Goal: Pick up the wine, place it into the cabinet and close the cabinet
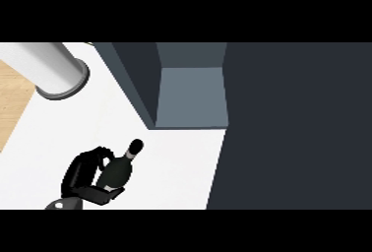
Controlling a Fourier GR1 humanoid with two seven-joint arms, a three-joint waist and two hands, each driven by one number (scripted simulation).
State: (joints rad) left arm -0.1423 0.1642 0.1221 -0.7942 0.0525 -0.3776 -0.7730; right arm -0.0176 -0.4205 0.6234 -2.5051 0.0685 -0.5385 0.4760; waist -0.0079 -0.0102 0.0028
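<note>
Gripping the wine bottle [120, 170] at its body, the left hand [83, 172] has its fingers curled round it above the white surface [174, 162], near the open cabinet [190, 98]. Glass: likely heavy, slippery, fragile; hold the body, not the neck.

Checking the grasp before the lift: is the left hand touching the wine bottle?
Touching. The head view shows the left hand with fingers curled round the body of the wine bottle, thumb below it; no gap shows between them.
</note>
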